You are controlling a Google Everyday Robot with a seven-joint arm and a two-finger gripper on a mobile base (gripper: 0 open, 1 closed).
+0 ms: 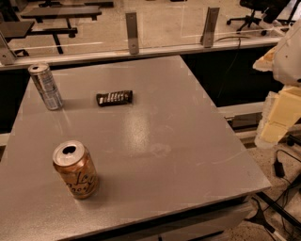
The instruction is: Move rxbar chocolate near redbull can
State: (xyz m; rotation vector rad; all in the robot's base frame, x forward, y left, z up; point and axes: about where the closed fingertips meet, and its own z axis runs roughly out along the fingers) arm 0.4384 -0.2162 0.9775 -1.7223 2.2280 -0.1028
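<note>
**Rxbar chocolate (114, 98) lies flat upper left of centre, right of the redbull can (45, 86)**

The grey table (188, 141) takes up most of the frame. Its far edge runs along a low rail in the upper part, and two metal posts (132, 32) stand up from that rail. Beyond the rail a pale floor shows, with dark desks (51, 14) in the upper left and an office chair (249, 14) in the upper right.

My arm comes in at the right edge of the frame, off the table's right side, white above and cream-yellow below. My gripper (278, 117) hangs there at about mid-height, well apart from everything on the table and touching none of it. Whether it is clenched or released does not show.

An orange-tan soda can (75, 169) stands upright in the lower left, its silver top facing up with a dark mouth in it. It is well apart from the other two things.

The redbull can stands upright in the upper left, near the table's left edge, slim, silver and blue.

The rxbar chocolate rests on the table just to the right of that can, near it but not touching, with bare grey surface between them. Its long side runs across the frame, and the black wrapper shows its white lettering.
</note>
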